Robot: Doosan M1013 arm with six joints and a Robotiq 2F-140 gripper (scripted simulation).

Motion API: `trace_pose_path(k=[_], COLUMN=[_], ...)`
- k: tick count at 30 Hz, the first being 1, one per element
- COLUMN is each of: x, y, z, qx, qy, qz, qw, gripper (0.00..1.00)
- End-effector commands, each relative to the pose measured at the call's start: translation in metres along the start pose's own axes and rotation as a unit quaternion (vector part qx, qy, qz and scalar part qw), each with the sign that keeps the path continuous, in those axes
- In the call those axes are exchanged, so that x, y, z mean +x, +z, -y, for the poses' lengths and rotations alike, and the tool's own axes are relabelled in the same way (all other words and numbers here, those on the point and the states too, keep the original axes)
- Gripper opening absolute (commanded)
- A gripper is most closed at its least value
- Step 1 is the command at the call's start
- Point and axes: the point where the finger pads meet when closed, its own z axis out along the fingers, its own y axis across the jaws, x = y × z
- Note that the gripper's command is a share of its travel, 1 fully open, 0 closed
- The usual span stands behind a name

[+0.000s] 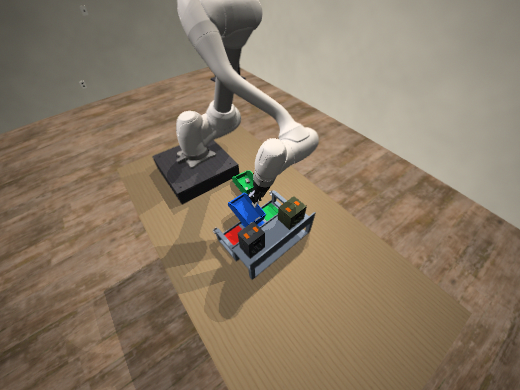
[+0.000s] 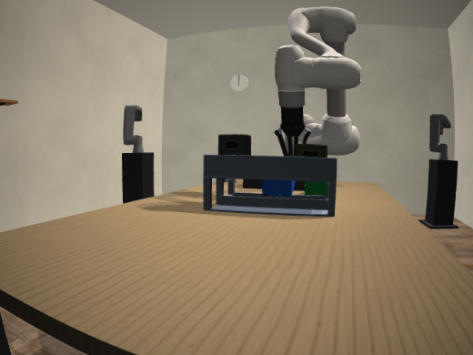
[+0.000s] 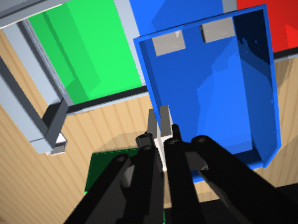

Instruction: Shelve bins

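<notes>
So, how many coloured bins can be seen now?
2. The blue bin is tilted at the shelf front, its wall pinched by the gripper; the green bin sits behind it on the table. Others may be hidden.

Wooden table [image 1: 350,300] with shelf [image 1: 280,247], green bin [image 1: 242,181]

From my station I can read no text, label, brand or number anywhere in the three views. The two dark boxes [image 1: 251,239] on the shelf [image 1: 280,245] top board carry small orange patches, but those are plain patches with no lettering I can make out. The round pale disc [image 2: 239,82] on the back wall has a single vertical stroke and no readable figures. The color marks on the shelf are bare fields of green, blue and red.
</notes>
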Motion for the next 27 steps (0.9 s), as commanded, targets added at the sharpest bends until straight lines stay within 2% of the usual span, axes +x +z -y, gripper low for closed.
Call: trace_pose_path(k=[1, 27], x=[0.0001, 0.0021], y=[0.0004, 0.0072], z=[0.0, 0.0], qx=[0.0, 0.0], qy=[0.0, 0.0], qz=[0.0, 0.0], qw=[1.0, 1.0], gripper=[0.1, 0.1])
